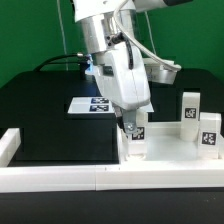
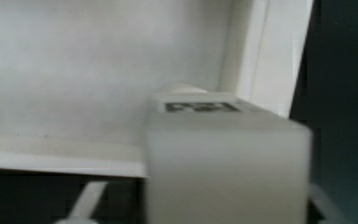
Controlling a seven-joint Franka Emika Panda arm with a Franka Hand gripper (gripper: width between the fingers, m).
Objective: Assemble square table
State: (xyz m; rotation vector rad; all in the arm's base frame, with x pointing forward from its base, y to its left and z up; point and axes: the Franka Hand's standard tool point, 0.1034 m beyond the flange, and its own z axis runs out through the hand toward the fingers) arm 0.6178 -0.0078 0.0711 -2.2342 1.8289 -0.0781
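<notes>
- Green backdrop behind a black surface (image 1: 40,110); white border rails (image 1: 60,178) fence its near edge, and the marker board (image 1: 92,104) lies flat farther back.
- We see the square table's slab (image 1: 165,158) resting against the near rail, toward the exterior view's right.
- Our pincer (image 1: 131,127) sits low over one leg (image 1: 136,143), which stands upright at the slab's corner on the exterior view's left.
- Whether the pincer clamps that leg or has let go, we cannot tell; the fingertips blur into the white plastic.
- Wrist view: the leg (image 2: 226,150) fills the foreground, tag (image 2: 204,106) on its side, pale slab (image 2: 105,80) behind.
- Two more legs (image 1: 191,108) (image 1: 209,133) stand at the slab's far side, on the exterior view's right.
- We find no fourth leg in view.
- Our judgement: late stage; whether any leg is screwed home we cannot tell.
</notes>
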